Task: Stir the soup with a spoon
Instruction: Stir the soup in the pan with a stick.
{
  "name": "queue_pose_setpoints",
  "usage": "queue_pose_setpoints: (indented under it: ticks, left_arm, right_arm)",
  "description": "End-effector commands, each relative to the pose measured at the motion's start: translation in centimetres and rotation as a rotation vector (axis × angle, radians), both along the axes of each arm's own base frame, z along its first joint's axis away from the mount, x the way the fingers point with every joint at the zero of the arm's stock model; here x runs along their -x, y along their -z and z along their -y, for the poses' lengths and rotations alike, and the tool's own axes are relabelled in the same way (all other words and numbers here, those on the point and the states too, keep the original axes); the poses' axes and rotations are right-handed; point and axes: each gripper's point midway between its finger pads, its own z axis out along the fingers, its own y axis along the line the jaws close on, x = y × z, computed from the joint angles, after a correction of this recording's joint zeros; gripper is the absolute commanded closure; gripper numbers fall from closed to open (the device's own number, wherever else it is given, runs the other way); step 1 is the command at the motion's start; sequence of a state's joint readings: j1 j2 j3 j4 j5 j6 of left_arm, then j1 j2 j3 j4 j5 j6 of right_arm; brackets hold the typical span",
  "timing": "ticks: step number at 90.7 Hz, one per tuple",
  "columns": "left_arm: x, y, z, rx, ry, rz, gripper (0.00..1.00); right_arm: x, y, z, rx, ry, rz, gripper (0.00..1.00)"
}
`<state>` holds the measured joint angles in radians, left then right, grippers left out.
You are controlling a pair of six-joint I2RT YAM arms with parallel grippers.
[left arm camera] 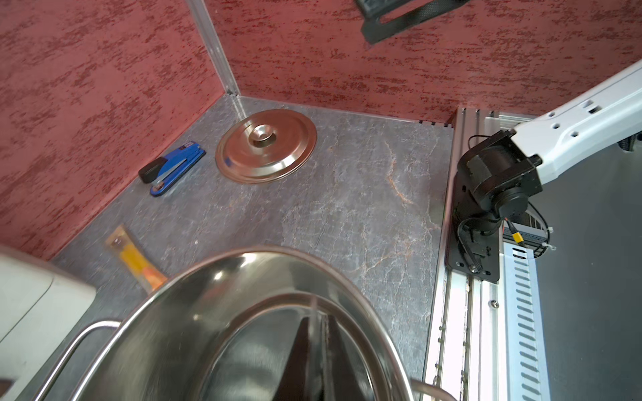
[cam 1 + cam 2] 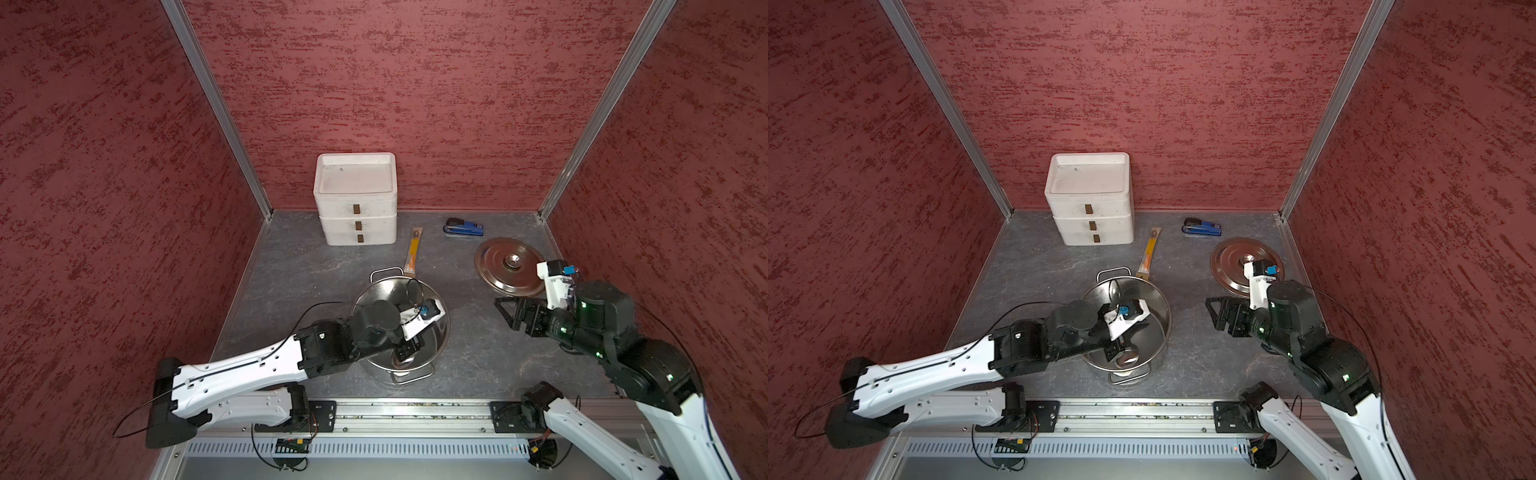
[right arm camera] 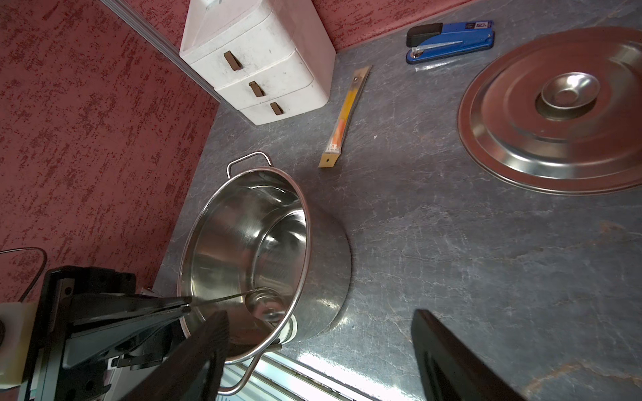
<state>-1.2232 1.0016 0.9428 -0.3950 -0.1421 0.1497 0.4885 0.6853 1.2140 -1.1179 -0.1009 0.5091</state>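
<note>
1. Bench. It carries everything and looks smooth under both claws.

2. Pot. It stands uncovered directly beneath the left claw and well apart from the right claw. No soup shows; the inside looks like bare steel.
- Hazard: an empty pot is probably light, and nothing steadies it. A sweep that presses the spoon against the wall could slide or tip the pot.
- Hazard: the left wrist hangs over the rim. Too wide a circle may knock it against the rim.

3. Lid. It lies flat, knob up, just beyond the right claw. No conflict is expected unless that arm swings.

4. Claws. The right claw is released, its jaws wide and holding nothing. The left claw is clenched on the spoon handle.

5. Spoon. It is inside the pot, held by the left claw. Its long axis runs on from the claw tips down into the pot. The bowl end is lowest and farthest from the claw, pointing at the pot floor close to the wall. Whether the bowl touches the floor cannot be told.
- Hazard: the handle is thin and smooth and is pinched at one spot. Side load from the wall could make it pivot or slip between the fingers.
</note>
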Motion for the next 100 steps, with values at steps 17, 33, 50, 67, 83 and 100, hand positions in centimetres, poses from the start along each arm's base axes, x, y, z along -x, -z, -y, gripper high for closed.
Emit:
queue_pose_setpoints:
  ticks: [17, 33, 50, 67, 83, 100]
  left_arm:
    - [-4.1, 0.4, -6.3, 0.032, -0.254, -0.011, 1.00]
    - [-7.6, -0.1, -8.3, 0.079, -0.336, -0.005, 1.00]
    - [-11.9, -0.8, -9.0, 0.080, -0.405, 0.007, 1.00]
    - [-14.9, -2.3, -6.4, 0.090, -0.359, 0.031, 1.00]
    - [-16.3, -2.7, -2.0, 0.089, -0.259, 0.025, 1.00]
    - [-15.2, -2.3, 3.4, 0.050, -0.113, 0.030, 1.00]
  right_arm:
    - [-0.8, 0.0, -0.6, -0.007, -0.007, 0.007, 0.14]
    - [-0.7, -0.3, -0.5, -0.007, -0.003, 0.013, 0.14]
    - [-0.5, -0.5, -0.1, -0.006, 0.009, 0.018, 0.15]
    - [-0.1, -0.6, 0.2, -0.010, 0.020, 0.020, 0.15]
    - [0.2, -0.8, 0.7, -0.010, 0.034, 0.027, 0.15]
    - [0.7, -0.8, 1.2, -0.011, 0.051, 0.029, 0.15]
